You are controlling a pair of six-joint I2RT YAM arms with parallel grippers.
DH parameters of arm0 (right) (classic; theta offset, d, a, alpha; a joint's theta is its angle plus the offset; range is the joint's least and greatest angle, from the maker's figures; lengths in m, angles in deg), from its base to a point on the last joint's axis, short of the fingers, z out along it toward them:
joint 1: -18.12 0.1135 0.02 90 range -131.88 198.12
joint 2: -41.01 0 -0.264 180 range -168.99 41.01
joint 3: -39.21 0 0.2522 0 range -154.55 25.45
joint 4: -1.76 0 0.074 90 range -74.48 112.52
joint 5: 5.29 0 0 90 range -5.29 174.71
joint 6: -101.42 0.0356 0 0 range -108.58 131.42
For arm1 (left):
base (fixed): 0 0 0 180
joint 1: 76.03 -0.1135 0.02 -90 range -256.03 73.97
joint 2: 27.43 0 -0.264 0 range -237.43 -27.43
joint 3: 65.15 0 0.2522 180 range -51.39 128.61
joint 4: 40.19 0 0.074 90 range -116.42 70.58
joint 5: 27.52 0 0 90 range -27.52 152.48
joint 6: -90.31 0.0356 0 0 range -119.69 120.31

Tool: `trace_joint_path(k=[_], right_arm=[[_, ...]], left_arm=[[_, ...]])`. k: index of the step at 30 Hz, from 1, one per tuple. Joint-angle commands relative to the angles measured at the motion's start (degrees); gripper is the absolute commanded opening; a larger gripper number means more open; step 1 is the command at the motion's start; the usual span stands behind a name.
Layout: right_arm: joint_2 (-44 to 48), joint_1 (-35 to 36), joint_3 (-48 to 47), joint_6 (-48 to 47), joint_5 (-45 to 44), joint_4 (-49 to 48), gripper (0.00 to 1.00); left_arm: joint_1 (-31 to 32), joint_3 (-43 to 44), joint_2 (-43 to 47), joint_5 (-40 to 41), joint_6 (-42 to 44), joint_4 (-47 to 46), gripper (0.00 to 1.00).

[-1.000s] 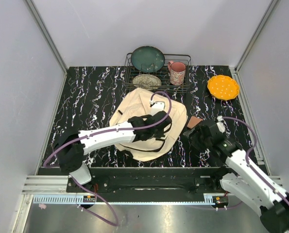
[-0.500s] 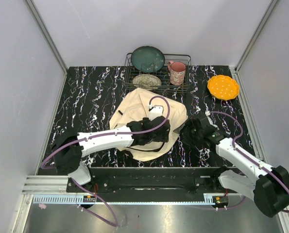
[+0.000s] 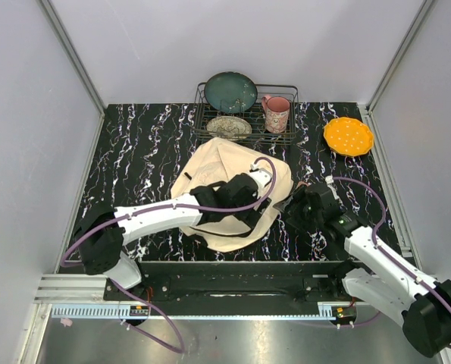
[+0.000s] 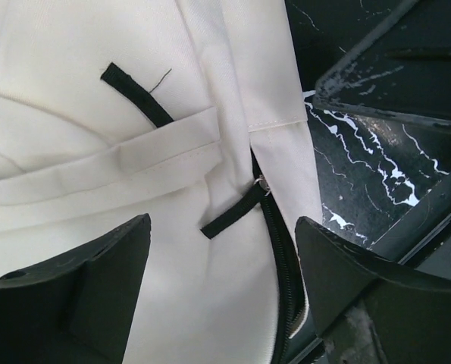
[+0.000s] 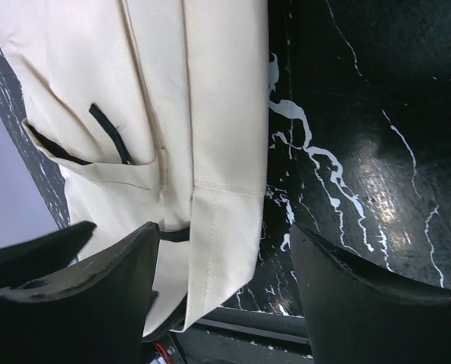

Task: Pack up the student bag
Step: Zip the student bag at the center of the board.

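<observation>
**Item: student bag point(image 3: 219, 161).** Cream canvas, lying flat at the middle of the black marbled table point(image 3: 142, 152), just in front of the wire dish rack point(image 3: 286, 97). The left wrist view shows a dark zipper line point(image 4: 280, 250) along its edge, a short black tab point(image 4: 229, 220) and a cream strap band point(image 4: 96, 178). No cargo can be seen going in or lying on top.

**Change noted.** A second ago the left gripper point(image 3: 244, 203) was clenched over the bag's middle. It now stands released, fingers spread wide with nothing between them. The right gripper point(image 3: 301, 206) has stayed close to the bag's right edge. Judged meaning: one grasp on the fabric has just ended and both arms are set for a fresh hold, probably to work the opening. Packing proper looks hardly begun.

**Position relative to jaws.**
- Left gripper point(image 4: 223, 227): hovers over the near right part of the bag, with the tab and zipper line directly below the gap.
- Right gripper point(image 5: 223, 231): jaws apart and empty, the bag's point(image 5: 134, 91) folded edge running between them underneath, bare table to one side. Contact cannot be told.

**Surroundings.** The rack holds a dark green plate point(image 3: 230, 92), a patterned plate point(image 3: 229, 127) and a pink mug point(image 3: 277, 114). An orange dish point(image 3: 348, 136) sits well apart at the far right.
</observation>
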Motion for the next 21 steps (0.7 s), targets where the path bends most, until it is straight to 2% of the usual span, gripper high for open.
trace_joint_path(k=[1, 7, 13, 21], right_arm=[[2.44, -0.23, 1.32, -0.37, -0.26, 0.68, 0.75], [4.02, -0.23, 2.37, -0.37, 0.01, 0.68, 0.75], [3.06, -0.23, 2.11, -0.81, 0.27, 0.77, 0.75], [2.79, -0.23, 2.29, -0.81, 0.36, 0.59, 0.75]], left_arm=[[-3.39, -0.21, 1.93, -10.76, 9.36, -3.74, 0.78], [-6.65, 2.06, -1.39, -20.79, 14.46, -0.68, 0.76], [-6.56, 4.97, -5.71, -25.45, 15.88, 2.58, 0.76], [-6.21, 3.91, -7.91, -23.18, 15.00, 0.39, 0.75]])
